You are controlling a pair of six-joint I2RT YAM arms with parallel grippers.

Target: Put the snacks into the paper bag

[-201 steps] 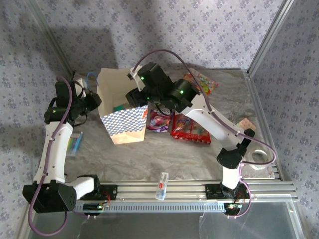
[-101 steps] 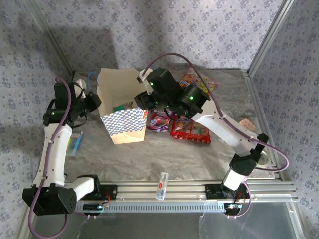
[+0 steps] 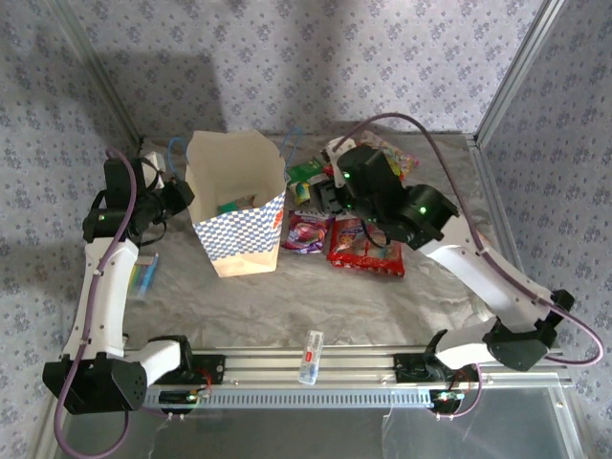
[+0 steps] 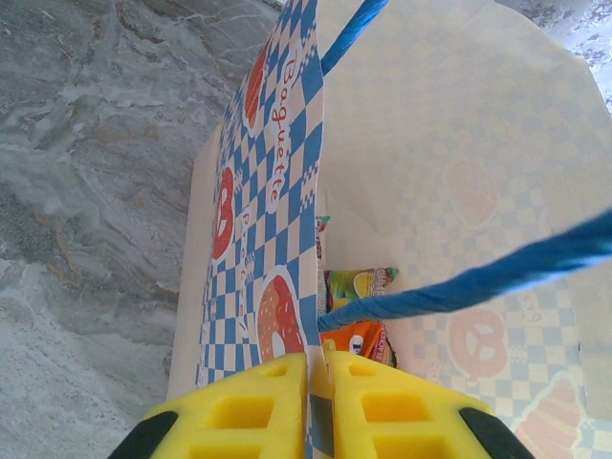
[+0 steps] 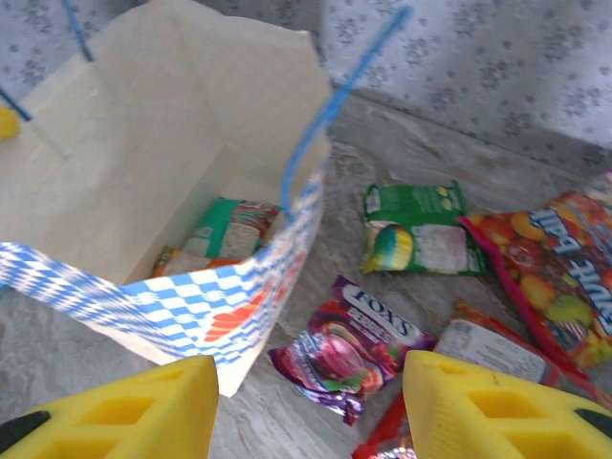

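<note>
The paper bag (image 3: 239, 229) stands open at the left middle of the table. My left gripper (image 3: 185, 197) is shut on the top edge of its left wall, its yellow fingers (image 4: 258, 406) pinching the checkered paper bag (image 4: 277, 191). Inside lie a teal packet (image 5: 234, 229) and an orange one (image 4: 363, 339). My right gripper (image 5: 311, 397) hangs open and empty just right of the bag, above a purple packet (image 5: 359, 344). Near it lie more snacks: a green packet (image 5: 416, 229), a red one (image 3: 368, 251) and an orange-red fruit one (image 5: 550, 273).
A small clear tube (image 3: 310, 357) lies on the front rail. A small pale packet (image 3: 143, 275) rests on the table beside the left arm. Metal frame posts (image 3: 507, 86) and patterned walls close in the back and sides.
My right arm has drawn back from over the bag's mouth to the right, and now hangs above the loose packets. The left gripper has kept its hold on the bag.
</note>
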